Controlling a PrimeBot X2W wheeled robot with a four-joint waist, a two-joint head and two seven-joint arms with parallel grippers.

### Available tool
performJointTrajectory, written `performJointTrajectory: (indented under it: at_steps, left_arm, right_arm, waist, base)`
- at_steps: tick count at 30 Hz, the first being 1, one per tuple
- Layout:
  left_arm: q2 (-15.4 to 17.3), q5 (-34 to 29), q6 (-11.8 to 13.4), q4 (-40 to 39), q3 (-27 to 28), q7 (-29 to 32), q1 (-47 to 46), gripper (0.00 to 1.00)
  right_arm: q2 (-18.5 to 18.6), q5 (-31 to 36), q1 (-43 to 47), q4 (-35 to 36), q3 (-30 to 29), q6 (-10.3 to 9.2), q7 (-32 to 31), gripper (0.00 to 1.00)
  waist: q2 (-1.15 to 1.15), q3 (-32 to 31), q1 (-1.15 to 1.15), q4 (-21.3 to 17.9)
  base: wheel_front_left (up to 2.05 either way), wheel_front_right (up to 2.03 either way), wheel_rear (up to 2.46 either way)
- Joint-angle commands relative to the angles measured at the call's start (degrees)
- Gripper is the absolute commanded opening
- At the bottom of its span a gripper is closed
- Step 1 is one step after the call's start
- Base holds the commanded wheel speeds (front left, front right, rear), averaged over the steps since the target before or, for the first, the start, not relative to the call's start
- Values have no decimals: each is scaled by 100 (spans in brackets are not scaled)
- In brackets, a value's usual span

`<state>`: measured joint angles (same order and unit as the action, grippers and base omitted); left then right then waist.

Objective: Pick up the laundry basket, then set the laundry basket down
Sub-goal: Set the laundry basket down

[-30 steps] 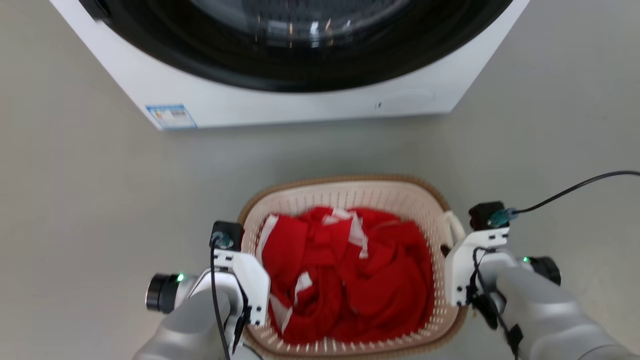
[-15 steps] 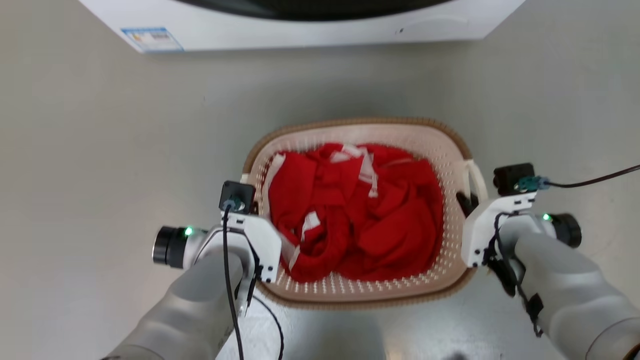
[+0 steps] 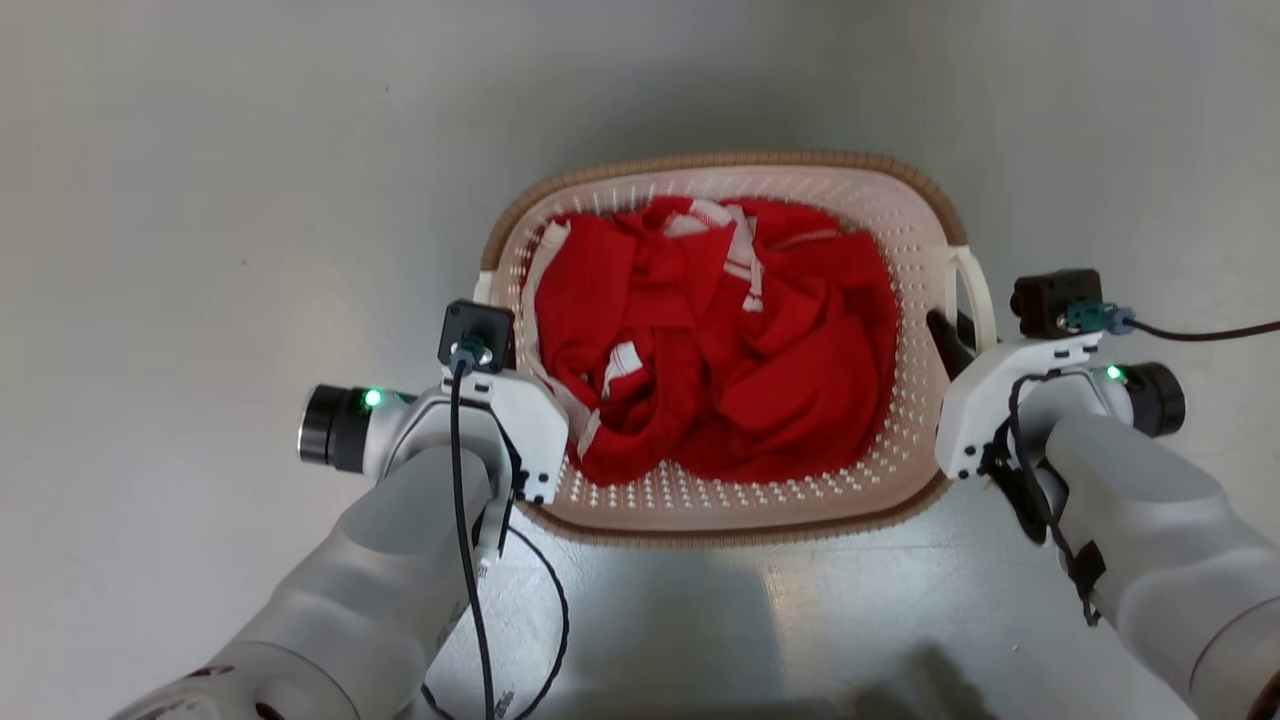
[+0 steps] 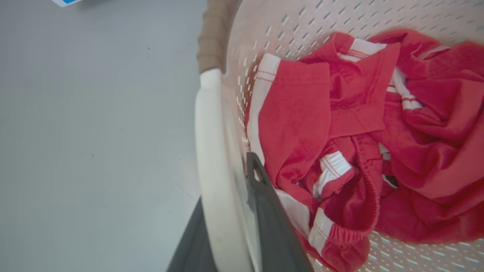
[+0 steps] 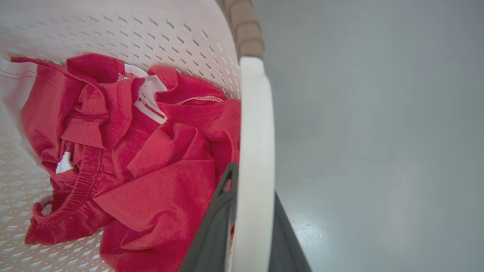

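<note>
Grey floor [image 3: 200, 200]; laundry basket [image 3: 720, 160] of red clothes [image 3: 720, 350] is held between both arms and looks at or near the floor. Left gripper [image 4: 227, 211] clamps the left handle [image 4: 211, 151], right gripper [image 5: 251, 196] clamps the right handle [image 5: 255, 113]. Lowering step. Next: touch down, release both.

Left gripper [image 4: 227, 211], right gripper [image 5: 253, 200] forward, set apart, wrists level, each clamped tight on grasp

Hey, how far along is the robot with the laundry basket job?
Done: left gripper clamps the left handle, right gripper the right handle of the laundry basket. In hand: the lowering; whether it has reached the floor is unclear. Left: finishing the set-down and releasing.
</note>
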<state>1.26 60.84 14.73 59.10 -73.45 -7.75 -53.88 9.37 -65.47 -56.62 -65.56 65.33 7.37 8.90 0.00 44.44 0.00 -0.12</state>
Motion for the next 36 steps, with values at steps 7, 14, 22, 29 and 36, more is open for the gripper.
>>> performJointTrajectory:
  at_steps: [7, 14, 22, 29, 36]
  left_arm:
    - [162, -188, 161, -22, 10, -70, -153, 0]
    - [162, -217, 161, -19, 10, -144, -212, 0]
    - [162, -207, 89, -66, 10, -211, -231, 0]
    - [162, -159, -69, -137, 10, -256, -235, 100]
    - [162, -185, -163, -216, 10, -302, -212, 100]
  right_arm:
    - [181, 42, 21, 54, 80, 12, 293, 0]
    - [193, 29, -37, 65, 119, 12, 383, 0]
    - [212, 34, -84, 2, 215, 12, 401, 0]
    - [200, 8, -103, -35, 257, 12, 452, 100]
    - [176, -72, -61, 2, 332, 12, 405, 100]
  waist:
    - [0, 304, 0, 36]
    - [0, 453, 0, 46]
    - [0, 526, 0, 63]
    - [0, 560, 0, 87]
    - [0, 516, 0, 104]
  base:
    - [0, 0, 0]
    - [0, 0, 0]
    - [0, 0, 0]
    - [0, 0, 0]
    - [0, 0, 0]
